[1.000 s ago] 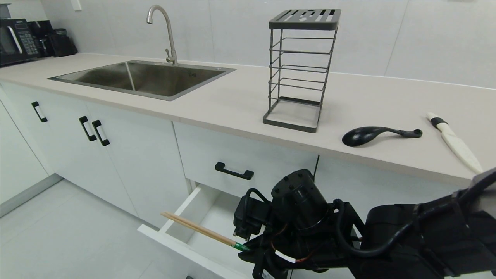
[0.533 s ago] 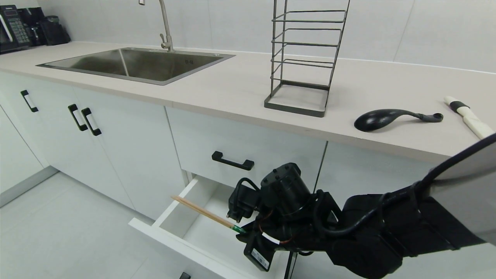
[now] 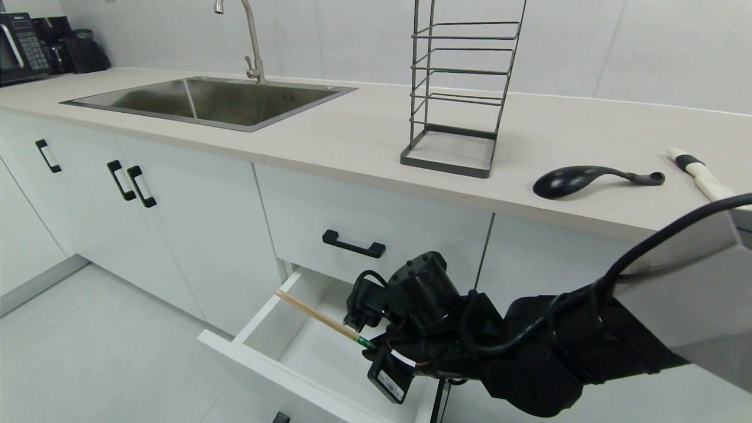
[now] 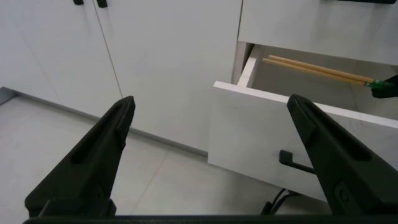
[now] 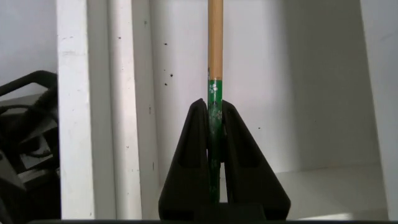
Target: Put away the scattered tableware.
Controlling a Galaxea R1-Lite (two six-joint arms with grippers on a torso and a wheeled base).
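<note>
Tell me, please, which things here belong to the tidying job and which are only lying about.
Job: chopsticks, clamped in the right gripper over the open drawer; spoon and knife on the counter; probably the rack.
Lying about: sink, tap, microwave.

Head cam: we look forward and down over the worktop [image 3: 352, 138] onto the open drawer [image 3: 264, 360]. Left wrist cam sits low outside the drawer, near, facing its front. Right wrist cam is very close, sighting along the chopsticks [image 5: 215, 37] into the drawer. All three share the drawer and the chopsticks.
</note>
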